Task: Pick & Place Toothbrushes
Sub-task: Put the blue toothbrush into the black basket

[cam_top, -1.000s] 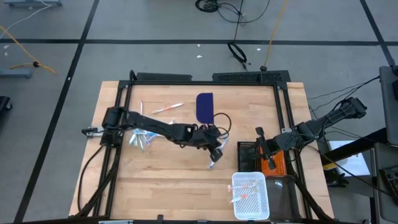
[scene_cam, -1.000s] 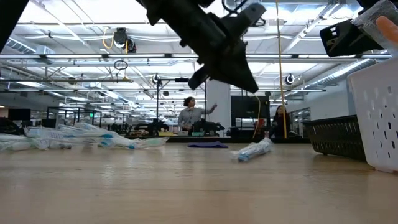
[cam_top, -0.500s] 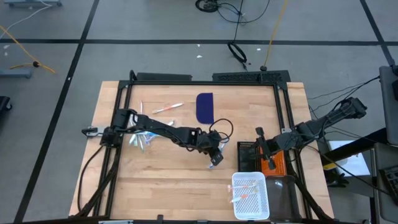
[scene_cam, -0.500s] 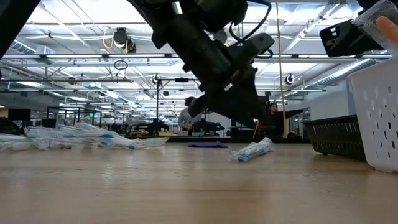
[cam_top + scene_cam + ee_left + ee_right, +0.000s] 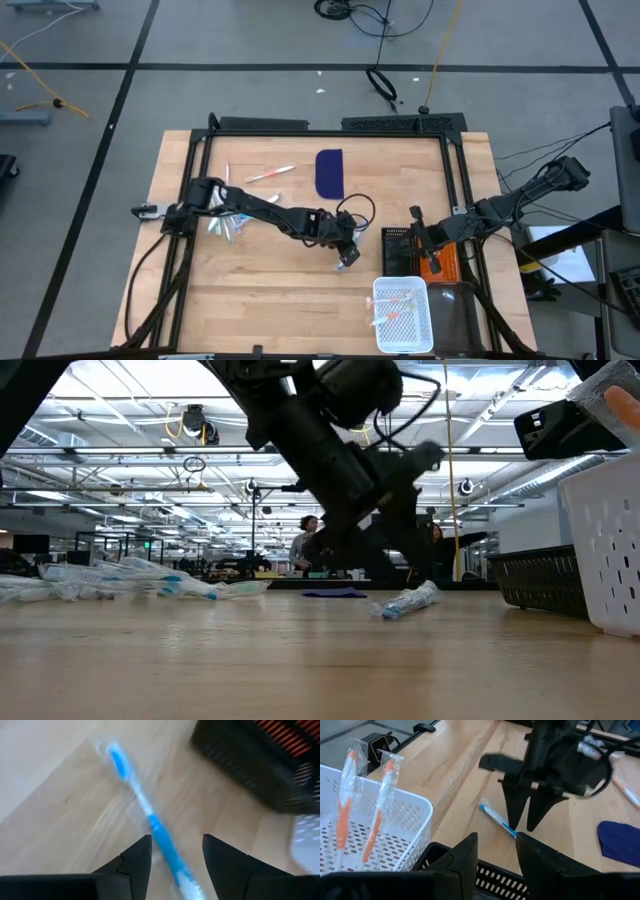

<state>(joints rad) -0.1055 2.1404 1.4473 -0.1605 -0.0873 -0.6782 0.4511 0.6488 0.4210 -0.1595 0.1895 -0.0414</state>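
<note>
The left gripper (image 5: 345, 252) stands low over the middle of the wooden table (image 5: 260, 280), its two fingers (image 5: 512, 812) spread apart and pointing down, holding nothing. Straddled between them lies a blue-and-white toothbrush (image 5: 150, 822) in a clear wrapper, flat on the wood. Its long axis runs slantwise across the gap between the fingers rather than along it, one end reaching out ahead of the gripper, the other passing back under the wrist. Past the gripper, on the side of the right arm, sit a black basket (image 5: 398, 248) and a white basket (image 5: 403, 316) with orange toothbrushes (image 5: 375, 820) inside. The right gripper (image 5: 425, 252) waits over the black basket, fingers partly apart and empty. More toothbrushes (image 5: 225, 222) lie well behind the left gripper, near that arm's base.
</note>
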